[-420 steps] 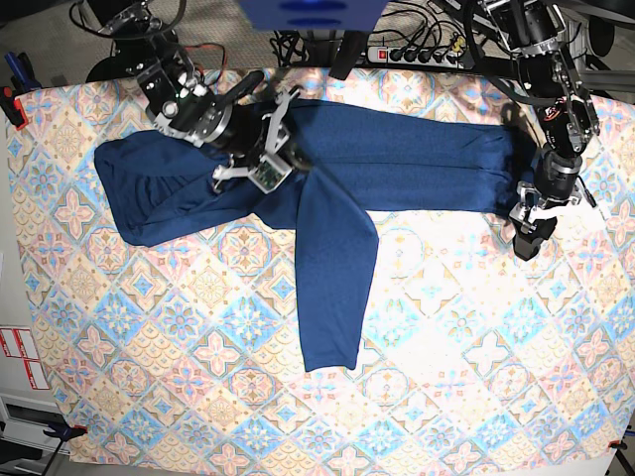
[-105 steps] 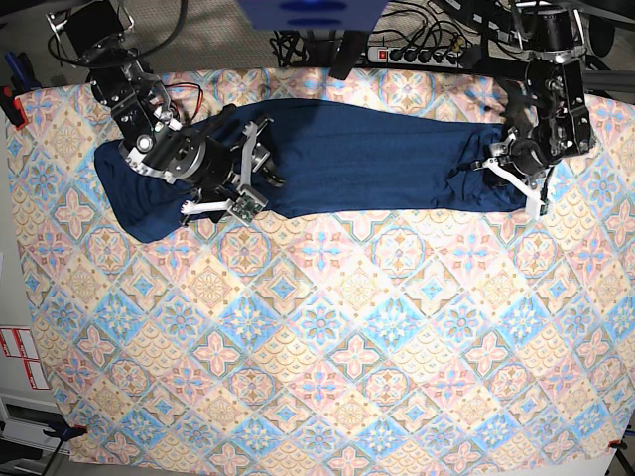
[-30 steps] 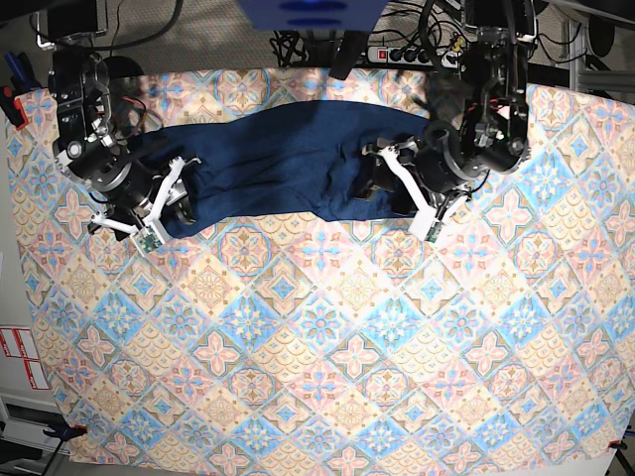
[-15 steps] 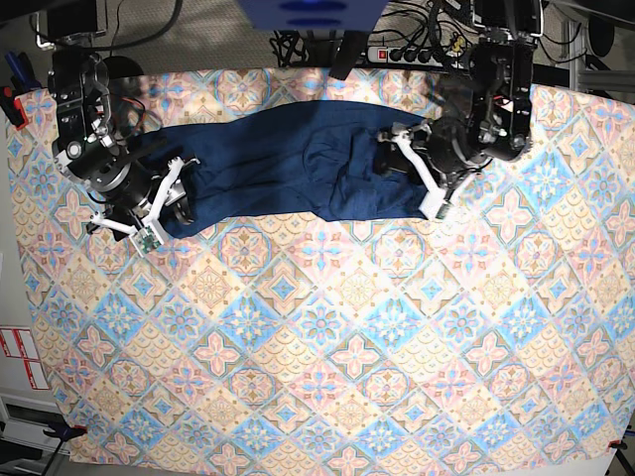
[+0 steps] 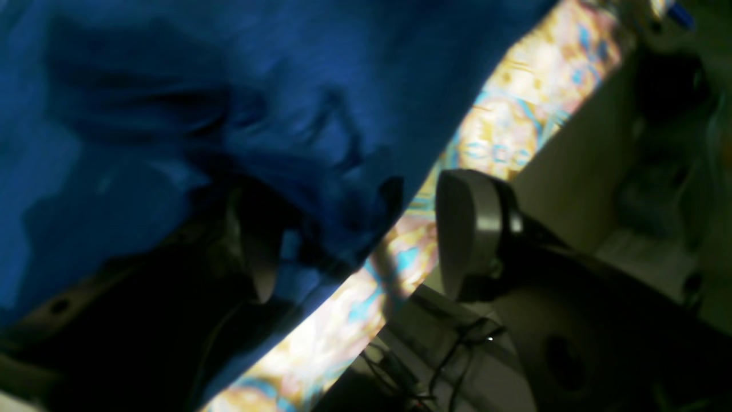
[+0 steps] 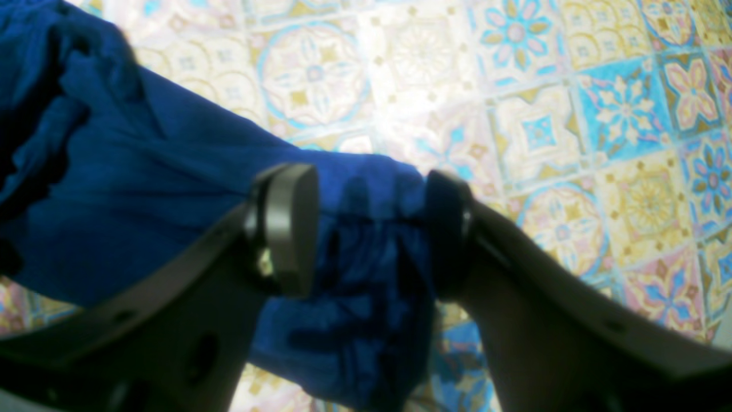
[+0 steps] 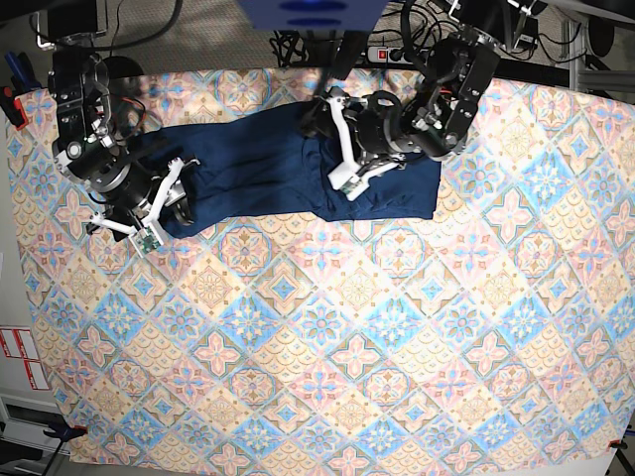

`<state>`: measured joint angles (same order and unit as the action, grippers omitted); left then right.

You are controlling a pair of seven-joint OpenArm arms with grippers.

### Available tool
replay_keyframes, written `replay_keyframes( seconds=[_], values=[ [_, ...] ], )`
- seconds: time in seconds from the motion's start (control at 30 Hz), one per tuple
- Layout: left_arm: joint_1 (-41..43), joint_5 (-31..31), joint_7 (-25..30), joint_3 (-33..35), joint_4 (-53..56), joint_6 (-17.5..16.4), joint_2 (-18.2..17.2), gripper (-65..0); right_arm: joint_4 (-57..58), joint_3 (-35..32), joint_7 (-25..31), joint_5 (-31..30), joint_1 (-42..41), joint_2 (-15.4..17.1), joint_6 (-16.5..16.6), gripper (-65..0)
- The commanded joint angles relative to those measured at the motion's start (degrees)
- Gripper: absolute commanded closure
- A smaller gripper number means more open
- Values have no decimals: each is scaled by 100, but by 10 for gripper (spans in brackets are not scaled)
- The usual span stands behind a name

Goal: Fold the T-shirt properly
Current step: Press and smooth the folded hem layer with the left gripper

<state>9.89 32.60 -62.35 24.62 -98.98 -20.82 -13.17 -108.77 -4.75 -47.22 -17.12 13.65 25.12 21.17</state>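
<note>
Task progress: judged from the base view, the T-shirt is already narrowed into a long horizontal band with no sleeve lying loose; a crosswise fold of the 3 o'clock end toward the centre appears to be in hand.
Remaining work: the band is not yet a compact rectangle; the 9 o'clock end seems not yet brought in, and the layers need flattening.
T-shirt location: at the 12 o'clock side of the tablecloth, running from about 10 o'clock to 1 o'clock.
T-shirt appearance: plain dark navy knit, no print. The stretch between the arms lies fairly flat; the 3 o'clock portion looks doubled and squarer, and fabric bunches in wrinkles near both grippers.
Left gripper: over the middle of the band, at the inner edge of the doubled part. In its wrist view the jaws stand wide apart; one finger is above bunched fabric, the other finger hangs clear over the cloth pattern. No grip is visible.
Right gripper: at the 9 o'clock end of the band. In its wrist view the jaws are spread wide, with a rumpled end of fabric lying between the fingers. Whether the pads press it cannot be told.
Handling judgement: soft knit is likely to sag and crease when lifted.
</note>
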Motion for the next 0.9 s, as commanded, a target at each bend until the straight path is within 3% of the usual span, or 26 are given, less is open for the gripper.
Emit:
replay_keyframes(
  seconds=[0.0,0.23,0.37,0.6,0.7,0.87],
  values=[
    [-62,94,68,127,-234,-32,-68,-402,-108,49,120,-59,-59,77,-3,-288],
    [-62,147,59,584,-779,-32,-340,-402,-108,49,120,-68,-68,68,-3,-288],
    [-70,604,120,531,-788,-24,-701,-402,-108,49,120,-68,-68,68,-3,-288],
    [290,1351,595,-752,-805,-24,-850,-396,-108,49,120,-68,-68,68,-3,-288],
    [369,1509,622,-1297,-788,-24,-841,-324,-108,49,120,-68,-68,68,-3,-288],
    [316,1492,613,-1552,-339,12,-833,-104,-108,49,120,-68,-68,59,-3,-288]
  ],
)
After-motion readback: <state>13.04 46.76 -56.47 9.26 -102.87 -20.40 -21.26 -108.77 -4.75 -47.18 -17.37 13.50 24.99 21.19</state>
